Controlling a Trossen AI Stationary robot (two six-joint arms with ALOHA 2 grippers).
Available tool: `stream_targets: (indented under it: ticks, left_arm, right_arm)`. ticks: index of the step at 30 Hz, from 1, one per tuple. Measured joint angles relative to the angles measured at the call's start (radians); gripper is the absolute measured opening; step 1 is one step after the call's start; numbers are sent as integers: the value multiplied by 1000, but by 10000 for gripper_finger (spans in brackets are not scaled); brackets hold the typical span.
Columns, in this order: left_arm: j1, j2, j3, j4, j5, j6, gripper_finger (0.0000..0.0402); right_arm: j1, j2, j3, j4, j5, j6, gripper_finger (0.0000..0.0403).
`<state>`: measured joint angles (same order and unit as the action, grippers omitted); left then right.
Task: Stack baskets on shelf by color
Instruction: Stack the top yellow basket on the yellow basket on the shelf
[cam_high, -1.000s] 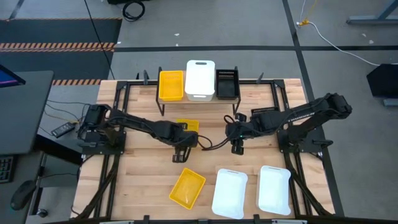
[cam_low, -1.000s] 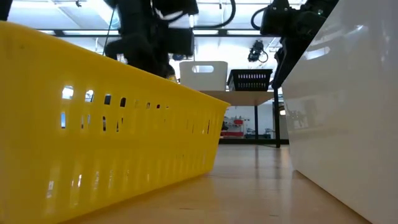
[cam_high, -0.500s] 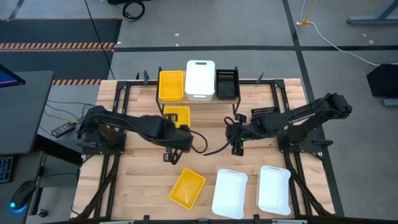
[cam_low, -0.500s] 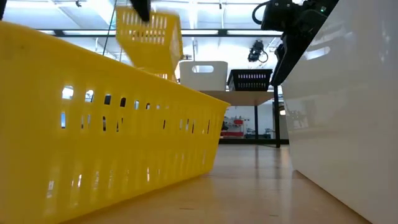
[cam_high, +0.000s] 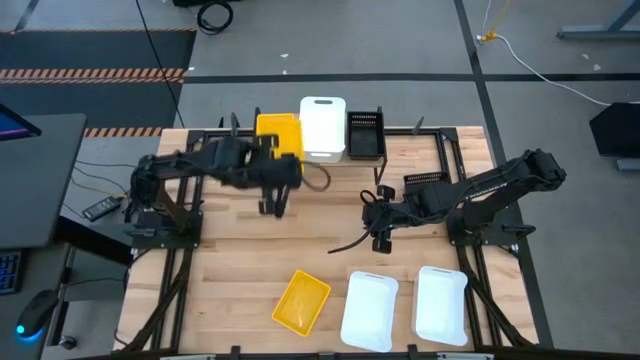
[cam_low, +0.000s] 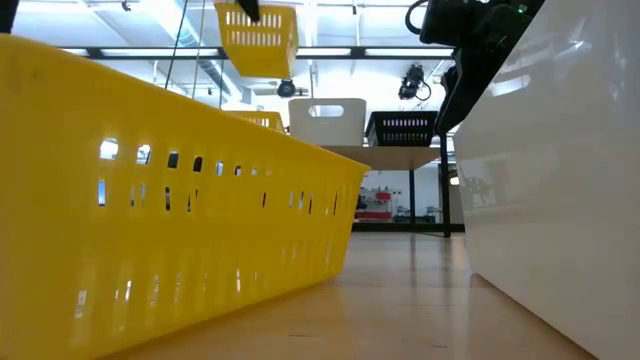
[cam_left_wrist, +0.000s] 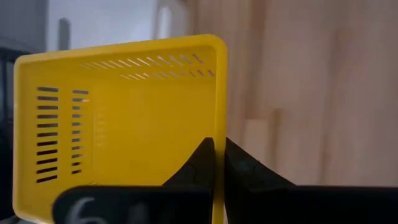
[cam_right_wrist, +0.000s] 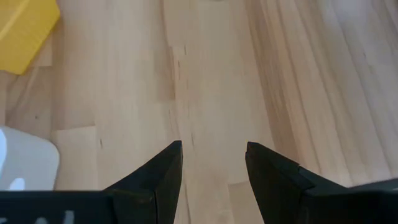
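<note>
Since the earlier frame I'd lifted the yellow basket (cam_high: 279, 127) shelfward; left gripper (cam_left_wrist: 219, 155) jaws clenched on its thin, light, flexy rim; right gripper (cam_right_wrist: 213, 163) released.

The shelf (cam_low: 400, 153) stands at the far middle of the bench (cam_high: 330, 215). Three baskets sit on it: left basket (cam_low: 265, 121), middle basket (cam_high: 322, 127), right basket (cam_high: 365, 133). A held basket (cam_left_wrist: 124, 124) hangs in the left jaws, above the shelf's left end. A side basket (cam_high: 425, 181) lies on the bench, right of the shelf. Along the near edge lie three more: near-left basket (cam_high: 302, 300), tilted, near-middle basket (cam_high: 370, 308) and near-right basket (cam_high: 441, 304). The right jaws hang over bare bench at mid-depth, between the shelf and the near row.
</note>
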<state>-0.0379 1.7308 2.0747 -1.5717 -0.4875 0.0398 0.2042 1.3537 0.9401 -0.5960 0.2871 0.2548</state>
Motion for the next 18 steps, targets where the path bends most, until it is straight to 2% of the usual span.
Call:
stream_targets:
  ticks: [4, 10, 18]
  left_arm:
    - [135, 1, 0, 0, 34, 104, 12]
    - [331, 1, 0, 14, 199, 156, 14]
    - [389, 1, 0, 84, 256, 313, 12]
  right_arm:
    - [9, 0, 0, 8, 0, 0, 181]
    - [18, 0, 0, 29, 0, -16, 181]
    - [18, 0, 0, 108, 0, -74, 181]
